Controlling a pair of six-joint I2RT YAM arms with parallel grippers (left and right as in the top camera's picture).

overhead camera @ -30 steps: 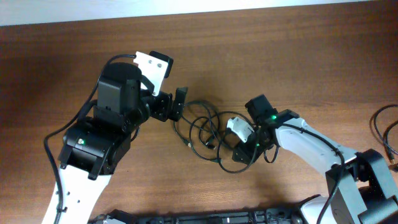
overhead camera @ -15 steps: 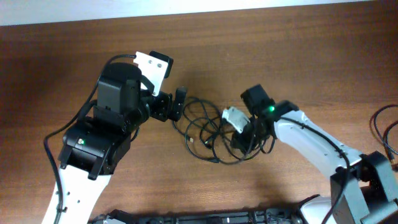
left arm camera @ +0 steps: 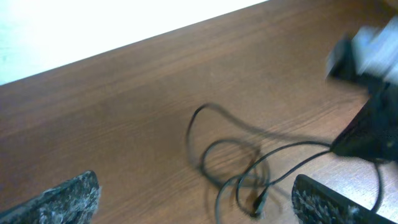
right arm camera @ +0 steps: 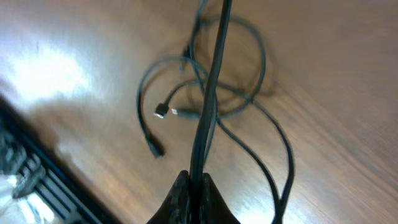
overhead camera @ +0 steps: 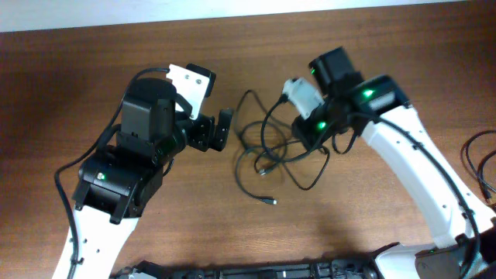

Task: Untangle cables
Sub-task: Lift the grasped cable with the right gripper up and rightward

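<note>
The bench (overhead camera: 93, 70) is of brown wood with a clear grain, and a pale strip runs along its far edge. The cables (overhead camera: 267, 155) lie near its middle in loose black loops that cross one another; a part of them rises off the wood. Nearer than the cables, one free end with a small plug (overhead camera: 272, 202) rests flat. Far to the right of the cables, another thin black cord (overhead camera: 470, 153) lies curved at the border of the overhead view.

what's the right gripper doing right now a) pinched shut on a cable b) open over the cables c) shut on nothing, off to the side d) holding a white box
A: the right wrist view shows the right gripper with its fingers closed tight around a black cable.
</note>
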